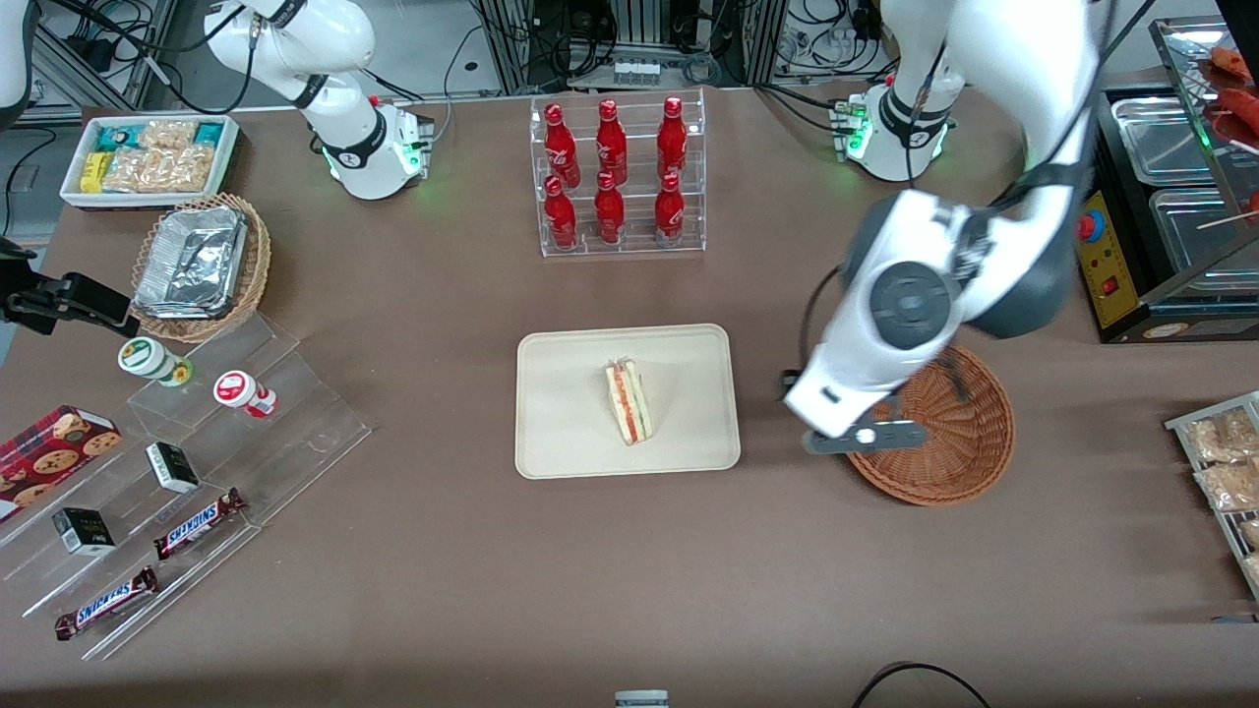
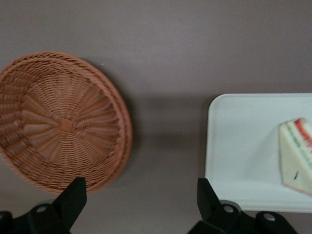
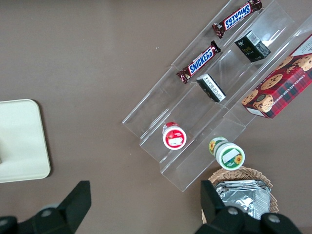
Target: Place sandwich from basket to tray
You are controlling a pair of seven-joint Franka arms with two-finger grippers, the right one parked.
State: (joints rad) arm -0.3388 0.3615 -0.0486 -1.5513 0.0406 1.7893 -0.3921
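Now the sandwich (image 1: 629, 401) lay on the tray (image 1: 561, 433); the empty, spread gripper (image 2: 141, 204) between tray and basket (image 1: 969, 442) should retreat upward.

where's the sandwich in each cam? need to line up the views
Front view: sandwich lies on the tray, between the bottle rack and the camera.
Left wrist view: sandwich on the tray, cut off at the picture's edge; the open gripper hangs over bare table between basket and tray.
Right wrist view: sandwich not in it; only a tray corner.
Shared landmark: the tray.
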